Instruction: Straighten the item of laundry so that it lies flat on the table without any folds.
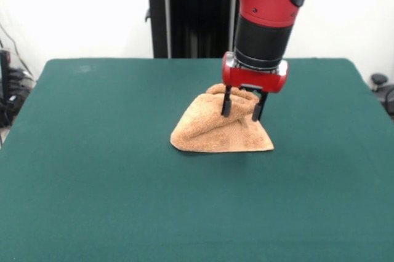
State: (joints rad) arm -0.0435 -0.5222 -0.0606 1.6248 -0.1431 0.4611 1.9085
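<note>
The orange-tan towel lies near the middle of the dark green table, bunched into a tent-like heap. Its low edge spreads toward the front and its peak rises at the back right. My gripper hangs straight down over that peak. The two black fingers stand apart, one on each side of the raised fold, with cloth showing between them. The jaws look open and not pinched on the cloth. The towel's far side is hidden behind the heap and the gripper.
The robot's black pedestal stands at the table's far edge. Dark equipment sits off the table at the left and right edges.
</note>
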